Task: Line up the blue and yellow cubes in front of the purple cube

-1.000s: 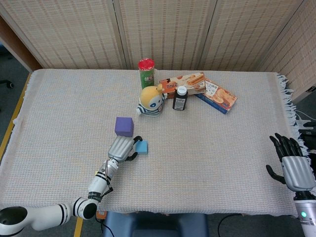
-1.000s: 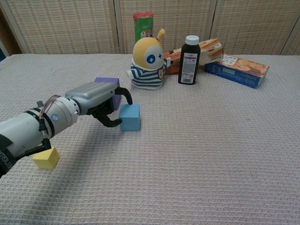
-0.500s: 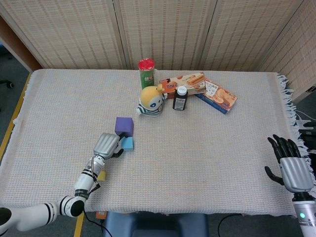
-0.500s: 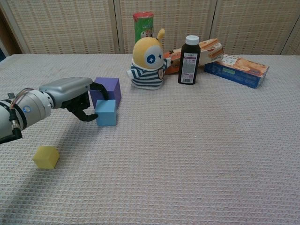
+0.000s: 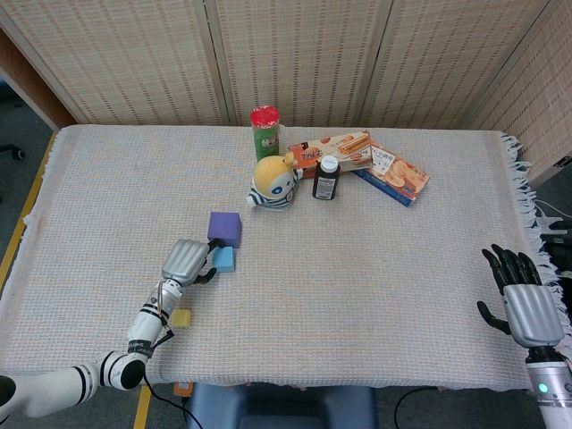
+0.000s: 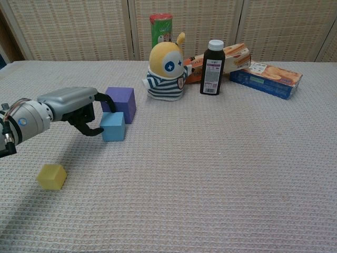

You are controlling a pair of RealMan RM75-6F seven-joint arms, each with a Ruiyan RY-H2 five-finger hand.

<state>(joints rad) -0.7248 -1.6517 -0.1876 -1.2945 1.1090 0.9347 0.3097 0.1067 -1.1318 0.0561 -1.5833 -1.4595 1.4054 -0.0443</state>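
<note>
The blue cube (image 5: 223, 259) (image 6: 114, 127) rests on the cloth directly in front of the purple cube (image 5: 225, 229) (image 6: 122, 100), nearly touching it. My left hand (image 5: 186, 261) (image 6: 71, 105) is at the blue cube's left side and grips it, with fingers curled over its top and front edge. The yellow cube (image 5: 182, 318) (image 6: 51, 176) lies alone nearer the front edge, beside my left forearm. My right hand (image 5: 527, 304) hangs at the table's right front corner with fingers spread and nothing in it; only the head view shows it.
At the back stand a yellow striped toy figure (image 6: 167, 68), a green can with a red lid (image 6: 161, 29), a dark bottle (image 6: 212, 67) and two snack boxes (image 6: 266, 78). A woven cloth (image 6: 221, 179) covers the table.
My left hand has dragged the blue cube leftward and back, from right of the purple cube to just in front of it. The yellow cube has come out from under the forearm.
</note>
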